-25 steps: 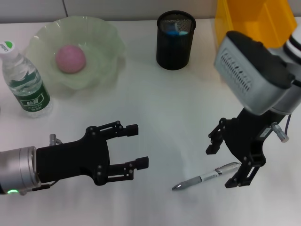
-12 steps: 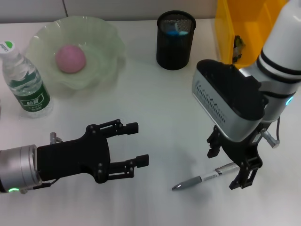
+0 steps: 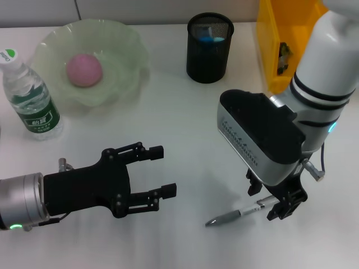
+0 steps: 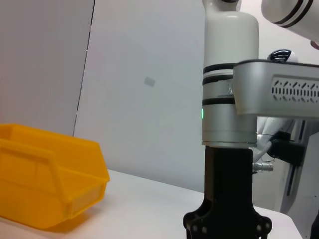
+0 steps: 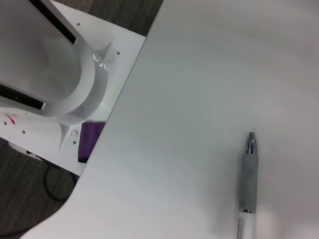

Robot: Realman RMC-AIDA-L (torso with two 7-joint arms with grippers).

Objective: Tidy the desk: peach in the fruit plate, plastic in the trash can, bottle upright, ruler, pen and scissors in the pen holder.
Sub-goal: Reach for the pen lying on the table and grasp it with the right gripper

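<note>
The pen lies flat on the white tabletop at the frame's lower right. The right gripper straddles its rear end, fingers spread and not clamped. At lower left the left gripper hovers with fingers apart, holding nothing.

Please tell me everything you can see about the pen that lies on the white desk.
The slim pen has a grey metallic-looking front part with a pointed tip and a white rear barrel. It lies flat on the white desk, tip toward the robot's left. The right gripper stands over its rear end, fingers open on either side; contact cannot be told.
</note>
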